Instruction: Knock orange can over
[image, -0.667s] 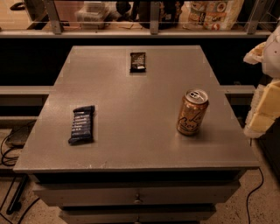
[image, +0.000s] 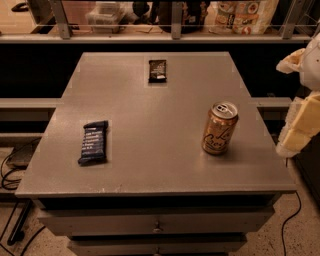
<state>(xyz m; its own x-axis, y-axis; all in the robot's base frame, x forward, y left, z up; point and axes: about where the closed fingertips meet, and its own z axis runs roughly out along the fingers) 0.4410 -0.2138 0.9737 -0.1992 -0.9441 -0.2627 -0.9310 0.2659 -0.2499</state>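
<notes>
The orange can (image: 219, 128) stands upright on the right half of the grey table (image: 150, 165), its silver pull-tab top facing up and dark cursive lettering on its side. My gripper (image: 301, 125) is at the right edge of the view, cream-coloured, just beyond the table's right edge. It is to the right of the can, with a clear gap between them. It holds nothing that I can see.
A dark blue snack-bar wrapper (image: 93, 142) lies flat on the left of the table. A second dark wrapper (image: 157, 70) lies near the far edge. A shelf with bags and containers (image: 240, 17) runs behind the table. Cables (image: 10, 175) lie on the floor at the left.
</notes>
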